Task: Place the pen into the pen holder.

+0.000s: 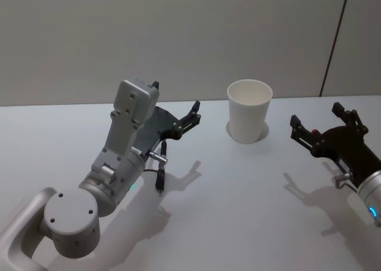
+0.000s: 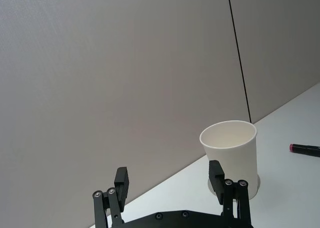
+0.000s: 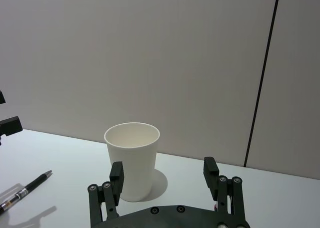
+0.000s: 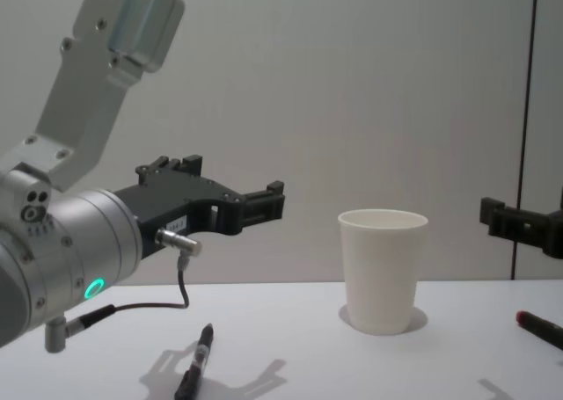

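While both arms hang above the bench (image 1: 238, 217), nothing is gripped. The left gripper (image 2: 169, 173) is over the bench's left half, clear of the surface and aimed toward the pen holder (image 1: 249, 111), with jaws wide and empty. The right gripper (image 3: 163, 168) is toward the right edge and also faces the pen holder, jaws wide and empty.

The pen holder stands upright near the far edge, about mid-bench, between the two grippers and touching neither.

The pen (image 4: 195, 365) is dark and lies flat on the bench below the left gripper. It's left of the pen holder, nearer the front edge and well apart from it, and nothing touches it.

A red-ended marker (image 4: 538, 327) lies flat on the bench right of the pen holder, near the right gripper.
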